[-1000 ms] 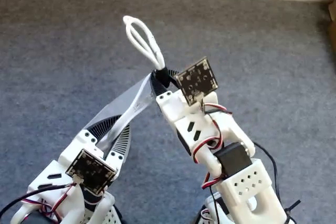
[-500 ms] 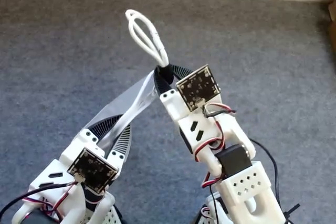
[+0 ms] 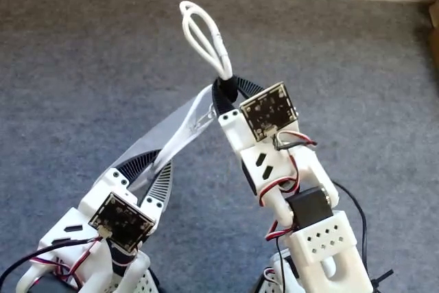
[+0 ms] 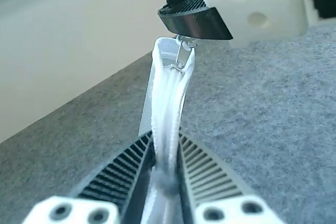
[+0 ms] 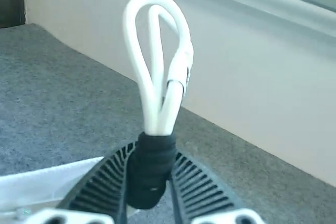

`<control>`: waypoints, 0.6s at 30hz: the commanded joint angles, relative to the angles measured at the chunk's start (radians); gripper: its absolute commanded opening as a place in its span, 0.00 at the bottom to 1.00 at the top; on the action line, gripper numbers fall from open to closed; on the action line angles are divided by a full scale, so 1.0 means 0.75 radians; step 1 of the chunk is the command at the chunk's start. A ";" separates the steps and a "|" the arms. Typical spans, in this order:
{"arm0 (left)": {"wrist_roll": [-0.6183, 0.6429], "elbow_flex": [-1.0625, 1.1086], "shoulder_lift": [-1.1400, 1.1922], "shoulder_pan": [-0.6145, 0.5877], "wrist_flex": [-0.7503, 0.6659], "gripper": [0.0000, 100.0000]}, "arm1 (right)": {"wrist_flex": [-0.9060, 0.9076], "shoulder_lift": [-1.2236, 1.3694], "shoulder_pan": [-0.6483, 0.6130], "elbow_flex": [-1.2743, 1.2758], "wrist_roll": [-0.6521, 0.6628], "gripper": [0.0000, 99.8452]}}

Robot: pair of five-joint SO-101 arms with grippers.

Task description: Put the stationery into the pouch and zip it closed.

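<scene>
Pouch (image 3: 177, 132) spans from left end effector (image 3: 153, 164) to right end effector (image 3: 230, 91) — cord loop (image 3: 204, 38) beyond.

High camera looks down; close wrist cameras share the pouch (image 4: 167, 93).

I see the clear, flat pouch (image 3: 175, 132) held in the air, stretched taut on edge. One end is clamped in the left gripper (image 4: 167, 148), with the slider (image 4: 182, 56) at the other. Its white cord loop (image 3: 204, 38) stands up from a black sleeve (image 5: 151, 174) pinched in the right gripper (image 5: 151, 153).
</scene>
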 commanded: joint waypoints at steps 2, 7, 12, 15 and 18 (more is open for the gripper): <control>0.023 -0.101 -0.026 0.005 0.018 0.00 | -0.040 -0.017 0.099 0.001 0.023 0.01; 0.016 -0.134 -0.026 0.003 0.016 0.02 | 0.124 -0.017 -0.044 -0.009 0.020 0.01; 0.025 -0.216 -0.024 0.005 0.025 0.13 | 0.189 -0.017 -0.175 -0.007 0.018 0.01; 0.025 -0.249 -0.021 0.011 0.016 0.14 | 0.206 -0.017 -0.234 -0.011 -0.025 0.01; 0.025 -0.255 -0.019 0.013 0.016 0.14 | 0.208 -0.019 -0.271 -0.011 -0.035 0.01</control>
